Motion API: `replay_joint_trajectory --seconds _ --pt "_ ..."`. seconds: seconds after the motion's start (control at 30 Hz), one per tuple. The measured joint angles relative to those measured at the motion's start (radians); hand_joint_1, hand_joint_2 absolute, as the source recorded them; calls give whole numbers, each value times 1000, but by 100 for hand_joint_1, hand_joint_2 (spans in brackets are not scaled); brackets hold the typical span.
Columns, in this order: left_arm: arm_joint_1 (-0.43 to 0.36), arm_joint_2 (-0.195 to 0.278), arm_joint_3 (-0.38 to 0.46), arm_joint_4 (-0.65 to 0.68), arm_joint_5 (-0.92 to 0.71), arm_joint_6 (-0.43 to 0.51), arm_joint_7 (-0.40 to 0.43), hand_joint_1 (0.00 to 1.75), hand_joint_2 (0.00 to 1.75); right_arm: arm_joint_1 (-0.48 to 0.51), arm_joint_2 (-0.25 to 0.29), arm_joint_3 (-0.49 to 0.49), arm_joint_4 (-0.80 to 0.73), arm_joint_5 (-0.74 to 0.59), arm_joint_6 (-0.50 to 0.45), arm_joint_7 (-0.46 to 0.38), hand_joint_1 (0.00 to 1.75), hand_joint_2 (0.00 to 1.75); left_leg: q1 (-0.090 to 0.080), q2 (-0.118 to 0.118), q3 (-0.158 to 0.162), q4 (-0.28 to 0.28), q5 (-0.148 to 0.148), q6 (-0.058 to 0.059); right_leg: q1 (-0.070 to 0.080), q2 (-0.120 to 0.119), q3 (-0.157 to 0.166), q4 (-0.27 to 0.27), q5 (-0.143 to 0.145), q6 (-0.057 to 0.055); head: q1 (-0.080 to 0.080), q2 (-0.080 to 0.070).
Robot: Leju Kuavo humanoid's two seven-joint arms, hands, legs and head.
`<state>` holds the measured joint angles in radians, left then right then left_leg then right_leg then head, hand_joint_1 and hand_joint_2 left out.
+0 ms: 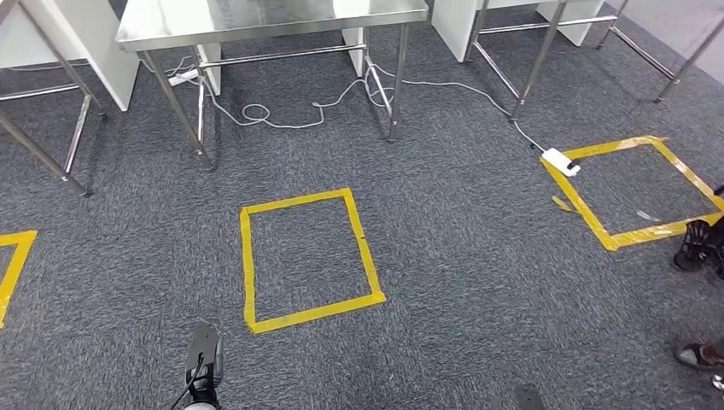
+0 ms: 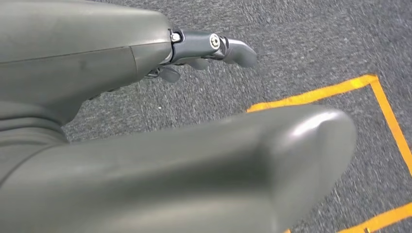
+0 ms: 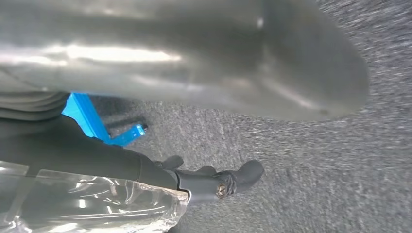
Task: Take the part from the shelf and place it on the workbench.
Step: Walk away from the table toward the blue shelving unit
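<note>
In the right wrist view my right hand (image 3: 194, 182) holds nothing; a clear crinkled plastic covering lies on its back, with dark fingers (image 3: 238, 177) curled beside it. Only the tip of the right hand (image 1: 529, 398) shows at the bottom edge of the head view. My left hand (image 1: 203, 357) hangs low at the bottom left over the carpet, its fingers (image 2: 214, 46) spread from the thumb and holding nothing. The workbench, a stainless steel table (image 1: 256, 19), stands ahead at the far side of the floor.
A yellow tape square (image 1: 307, 260) marks the grey carpet in front of the workbench, with another (image 1: 636, 192) at the right. A white cable (image 1: 282, 111) and a white power adapter (image 1: 561, 161) lie on the floor. A person's shoes (image 1: 700, 243) show at the right edge. A blue frame (image 3: 90, 119) lies behind my right hand.
</note>
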<state>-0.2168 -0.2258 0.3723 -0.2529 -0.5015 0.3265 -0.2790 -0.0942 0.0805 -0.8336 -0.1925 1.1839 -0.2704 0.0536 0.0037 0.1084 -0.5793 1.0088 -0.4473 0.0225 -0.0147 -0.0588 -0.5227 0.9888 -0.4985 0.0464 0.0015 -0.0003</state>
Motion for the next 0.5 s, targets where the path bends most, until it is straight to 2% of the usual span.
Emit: replay_joint_trajectory --seconds 0.03,0.07,0.1,0.13,0.2,0.23,0.27,0.3,0.33,0.37,0.4,0.43,0.47,0.5 --pt "0 0 0 0 0 0 1 0 0 3 0 0 0 3 0 2 0 0 2 8 1 0 2 -5 -1 12 -4 0 4 -8 -3 0" --pt "-1 0 0 0 0 0 1 0 0 5 1 0 0 5 0 3 0 0 6 5 -1 4 -4 -10 -4 21 -4 -1 8 -15 -2 0" --pt "-1 0 0 0 1 0 2 0 0 5 1 0 0 6 1 4 0 0 10 -11 -8 22 -20 -15 -8 31 -5 -1 14 -24 -3 0" --pt "0 0 0 0 1 0 4 0 0 4 1 0 1 8 1 4 0 0 13 -37 -23 58 -49 -20 -11 41 -6 -2 19 -33 -3 0" --pt "5 0 0 1 0 -2 14 0 0 1 2 0 1 9 3 4 0 0 16 -90 -73 183 -125 -25 -11 61 -12 -2 27 -45 -5 0" --pt "8 0 0 1 -2 -7 21 0 0 1 2 0 1 10 6 4 0 0 16 -101 -98 245 -150 -26 -8 74 -15 -1 30 -48 -5 0" --pt "11 1 -1 2 -4 -15 29 0 0 2 2 0 1 10 8 4 0 0 16 -106 -111 280 -158 -26 -6 86 -17 -1 31 -50 -5 0" --pt "12 1 -3 2 -8 -25 36 0 0 4 2 0 1 11 11 4 0 0 16 -108 -107 276 -144 -23 -4 100 -18 0 32 -50 -5 0" --pt "13 2 -6 2 -12 -36 43 0 0 5 2 0 1 13 13 4 0 0 16 -114 -84 234 -114 -19 -3 115 -17 1 33 -50 -5 0" --pt "12 2 -10 2 -16 -44 48 0 0 5 3 0 1 15 14 4 0 0 16 -129 -50 166 -76 -13 -2 128 -17 3 34 -49 -5 0" --pt "12 4 -14 2 -18 -49 52 0 0 3 5 0 1 16 16 4 0 0 18 -154 -17 101 -48 -6 1 142 -19 5 34 -47 -4 0" --pt "12 5 -18 3 -19 -54 55 0 0 1 7 0 1 18 17 4 0 0 18 -175 8 50 -31 0 2 154 -23 7 36 -45 -3 0" --pt "12 6 -21 3 -20 -59 58 0 0 0 9 0 1 21 19 5 0 0 18 -191 20 22 -27 4 1 165 -29 9 38 -40 -4 0" --pt "11 7 -22 3 -20 -65 62 0 0 -1 11 0 2 25 21 7 0 0 17 -193 22 14 -31 7 -1 177 -37 9 43 -33 -5 0"
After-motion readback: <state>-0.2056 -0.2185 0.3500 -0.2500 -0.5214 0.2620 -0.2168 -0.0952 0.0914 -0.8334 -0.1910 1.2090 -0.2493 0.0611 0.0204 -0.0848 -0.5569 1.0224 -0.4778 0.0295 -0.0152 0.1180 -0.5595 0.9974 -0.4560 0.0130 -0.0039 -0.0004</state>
